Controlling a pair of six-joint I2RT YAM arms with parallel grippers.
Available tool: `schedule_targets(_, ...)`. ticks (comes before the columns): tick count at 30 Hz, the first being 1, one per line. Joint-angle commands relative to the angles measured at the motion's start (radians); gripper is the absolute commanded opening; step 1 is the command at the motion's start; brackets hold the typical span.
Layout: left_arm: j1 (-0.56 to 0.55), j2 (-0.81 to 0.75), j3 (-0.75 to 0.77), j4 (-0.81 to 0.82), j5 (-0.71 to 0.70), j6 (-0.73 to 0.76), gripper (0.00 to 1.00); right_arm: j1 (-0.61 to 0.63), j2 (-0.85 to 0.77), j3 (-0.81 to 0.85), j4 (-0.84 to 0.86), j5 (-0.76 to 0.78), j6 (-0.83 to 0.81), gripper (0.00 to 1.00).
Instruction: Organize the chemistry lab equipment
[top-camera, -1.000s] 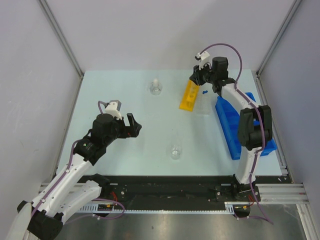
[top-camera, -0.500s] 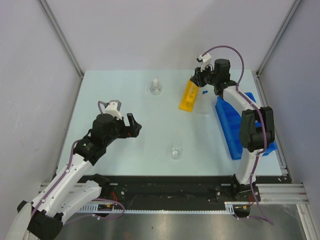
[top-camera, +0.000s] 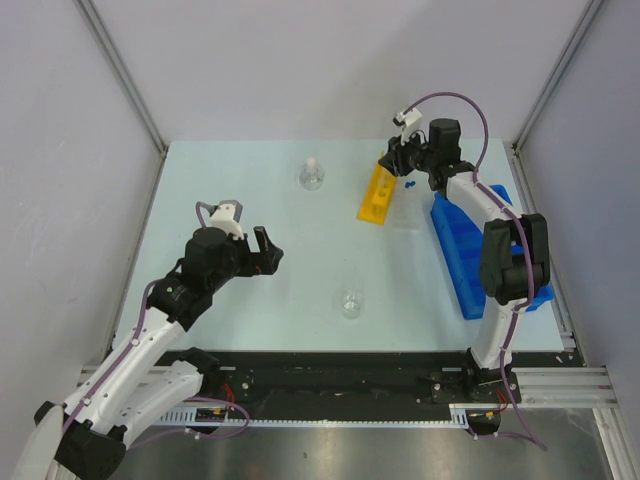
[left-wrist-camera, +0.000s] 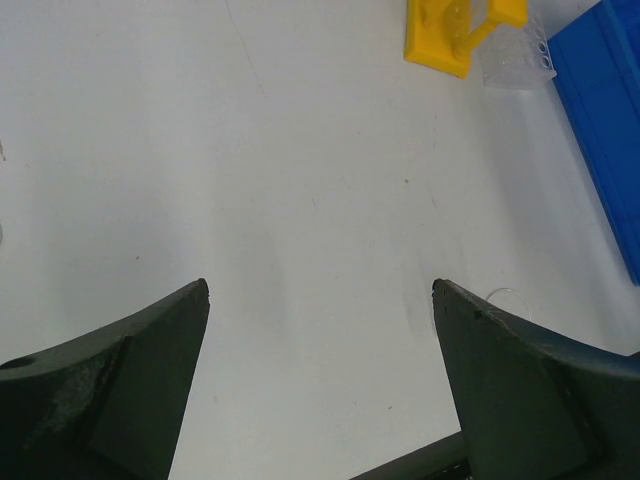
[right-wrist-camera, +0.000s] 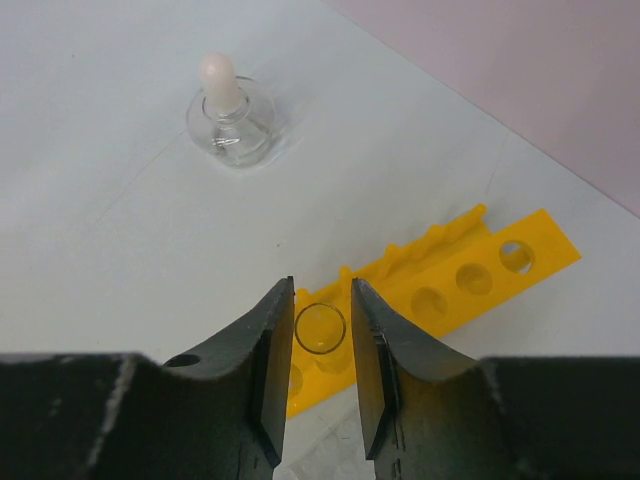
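Observation:
The yellow holed tube rack (top-camera: 377, 192) (right-wrist-camera: 470, 280) lies at the back right of the table. My right gripper (top-camera: 392, 158) (right-wrist-camera: 322, 285) hangs over the rack's far end. Its jaws stand slightly open round a thin clear tube (right-wrist-camera: 320, 328) upright in the rack, with a narrow gap on each side. The small clear flask (top-camera: 312, 176) (right-wrist-camera: 228, 115) with a white stopper stands to the rack's left. A small clear beaker (top-camera: 351, 301) sits near the table's front edge. My left gripper (top-camera: 262, 250) (left-wrist-camera: 320, 290) is wide open over bare table, holding nothing.
The blue compartmented bin (top-camera: 470, 250) (left-wrist-camera: 610, 120) runs along the right edge. A clear tray (top-camera: 405, 210) (left-wrist-camera: 515, 62) lies between rack and bin, with small blue caps (top-camera: 409, 185) at its far end. The enclosure's walls close in the back and sides.
My right jaws have parted a little from the tube, which stays standing in the rack. The right wrist shifted slightly toward the front and right. The left arm has not moved.

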Motion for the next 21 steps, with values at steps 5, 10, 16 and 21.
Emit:
schedule_targets(5,0.007,-0.013,0.008,0.034,0.011,0.014,0.97,-0.001,-0.066,-0.004,-0.001,-0.022,-0.014,0.34)
schedule_targets(10,0.007,-0.015,0.008,0.034,0.011,0.014,0.97,-0.003,-0.079,-0.004,-0.001,-0.019,-0.013,0.4)
schedule_targets(16,0.007,-0.018,0.006,0.034,0.013,0.014,0.97,-0.015,-0.108,0.032,-0.016,-0.007,0.007,0.67)
schedule_targets(21,0.009,-0.015,0.006,0.042,0.027,0.014,0.99,-0.041,-0.14,0.095,-0.081,-0.051,0.026,0.79)
